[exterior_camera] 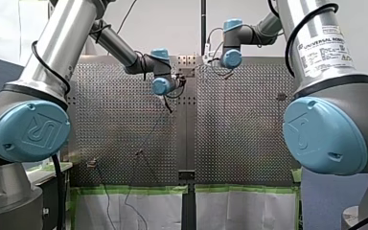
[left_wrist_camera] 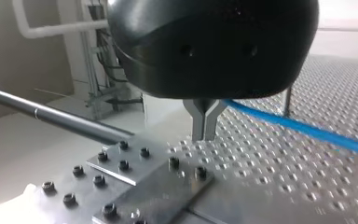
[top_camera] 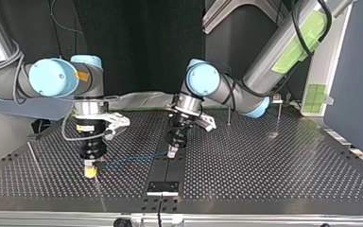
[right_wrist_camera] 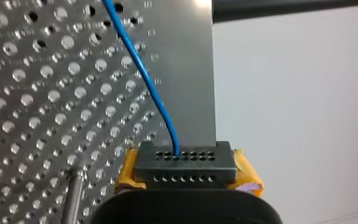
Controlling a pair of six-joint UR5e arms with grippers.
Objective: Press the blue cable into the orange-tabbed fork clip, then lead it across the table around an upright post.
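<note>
Two grippers hold one thin blue cable just above the perforated metal table.
At the top view's left you find the right gripper, its yellow pads clamped on a dark rectangular block pierced by two rows of small round holes; the smooth cable enters one hole. Near the table's middle, the left gripper has a rounded black body and slim metal fingers drawn together into a V. The cable meets their upper part and appears pinched there. A thin upright post stands beyond those fingers, and a flat bolted plate lies beside them.
</note>
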